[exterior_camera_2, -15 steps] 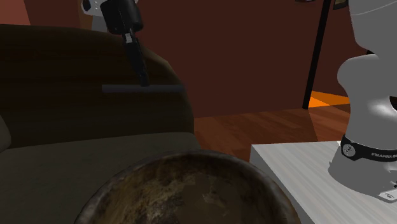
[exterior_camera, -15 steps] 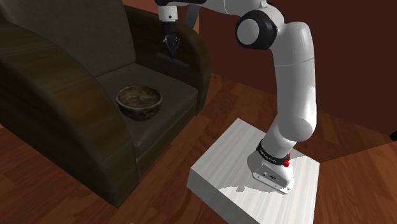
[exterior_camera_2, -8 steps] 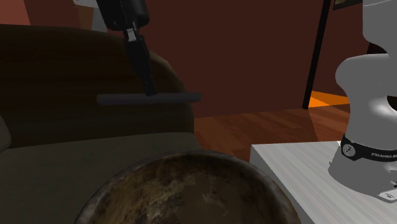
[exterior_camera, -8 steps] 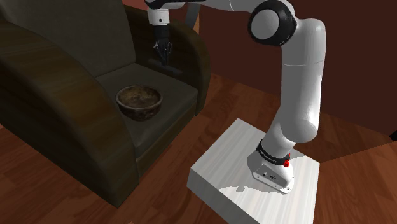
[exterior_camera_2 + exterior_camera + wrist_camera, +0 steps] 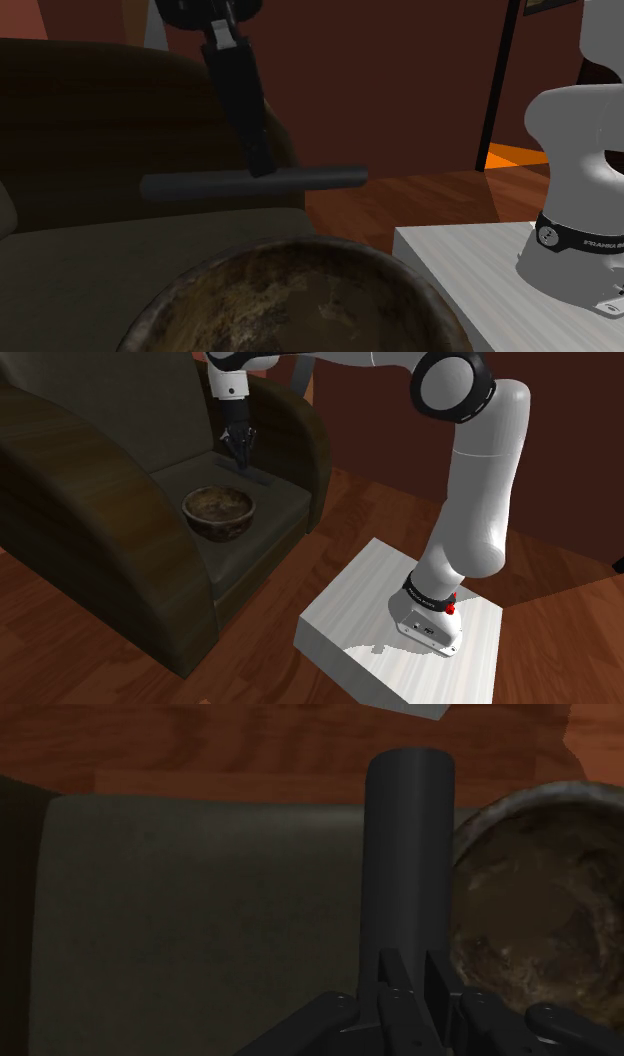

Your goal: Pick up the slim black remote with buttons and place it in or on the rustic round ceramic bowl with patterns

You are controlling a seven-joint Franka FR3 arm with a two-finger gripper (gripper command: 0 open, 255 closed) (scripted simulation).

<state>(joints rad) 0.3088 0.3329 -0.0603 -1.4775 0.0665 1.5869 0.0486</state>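
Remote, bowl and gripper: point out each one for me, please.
remote point(image 5: 205, 185), second exterior view, on the bare half toward that view's left.
bowl point(image 5: 222, 528), shoulder view, on its outer wall.
gripper point(image 5: 240, 453), shoulder view, between its fingertips.

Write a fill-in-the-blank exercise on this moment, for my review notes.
The all-black claw is ____ on the slim black remote. The brown patterned round bowl on the dark armchair seat is ____, nothing lying in it. The remote hangs ____ the seat, touching no cushion.
Missing: shut; empty; above.
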